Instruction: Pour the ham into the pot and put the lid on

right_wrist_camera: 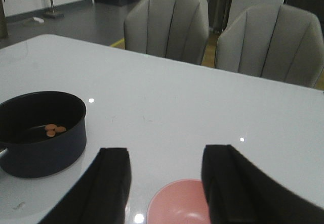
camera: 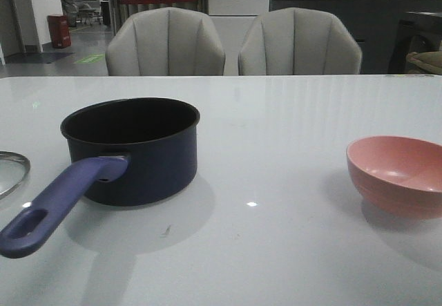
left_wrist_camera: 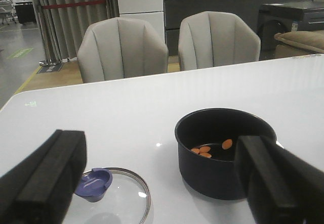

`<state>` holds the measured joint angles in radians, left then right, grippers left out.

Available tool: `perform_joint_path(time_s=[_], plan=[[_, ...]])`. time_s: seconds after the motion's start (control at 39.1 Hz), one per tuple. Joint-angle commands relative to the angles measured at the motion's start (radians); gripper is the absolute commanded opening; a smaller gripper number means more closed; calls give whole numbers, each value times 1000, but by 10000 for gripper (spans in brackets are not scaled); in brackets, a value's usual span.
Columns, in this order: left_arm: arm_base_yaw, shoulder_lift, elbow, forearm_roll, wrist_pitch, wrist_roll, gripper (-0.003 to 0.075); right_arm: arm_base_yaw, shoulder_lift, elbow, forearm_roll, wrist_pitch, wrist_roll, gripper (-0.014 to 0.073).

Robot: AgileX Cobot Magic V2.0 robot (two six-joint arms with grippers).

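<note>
- The ham slices lie inside the pot, which sits on the white counter.
- The lid lies flat on the counter beside the pot, knob up.
- The pink bowl sits well apart from the pot.
- The left end effector is spread wide, holding nothing.
- The right end effector is spread too, above the bowl.

From the front, the pot wall hides the ham, the left edge cuts off most of the lid, and the right edge clips the bowl. Neither gripper shows there.
</note>
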<state>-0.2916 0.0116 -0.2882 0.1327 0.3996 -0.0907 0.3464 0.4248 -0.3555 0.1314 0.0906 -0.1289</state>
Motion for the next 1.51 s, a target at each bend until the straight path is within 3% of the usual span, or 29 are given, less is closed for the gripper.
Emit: perform_joint_path(time_s=[0.0, 0.28, 0.36, 0.46, 0.49, 0.56, 0.92, 1.28, 1.49], plan=[[1, 10, -26, -6, -82, -9, 625, 2, -48, 47, 3, -158, -9, 441], [1, 10, -26, -6, -82, -9, 625, 2, -60, 150, 3, -179, -9, 428], [1, 10, -25, -6, -82, -9, 625, 2, -60, 150, 3, -179, -9, 335], [1, 10, -25, -8, -78, -9, 625, 2, -60, 150, 3, -177, -9, 118], [1, 10, -25, -10, -78, -9, 625, 2, -60, 150, 3, -177, -9, 112], [1, 10, -25, -22, -78, -9, 625, 2, -60, 150, 3, -178, -9, 149], [3, 72, -36, -28, -46, -9, 625, 2, -60, 150, 3, -177, -9, 147], [3, 495, -240, 3, -1, -210, 625, 2, -60, 150, 3, -177, -9, 147], [15, 744, -424, 48, 173, -254, 625, 2, -60, 150, 3, -177, -9, 147]])
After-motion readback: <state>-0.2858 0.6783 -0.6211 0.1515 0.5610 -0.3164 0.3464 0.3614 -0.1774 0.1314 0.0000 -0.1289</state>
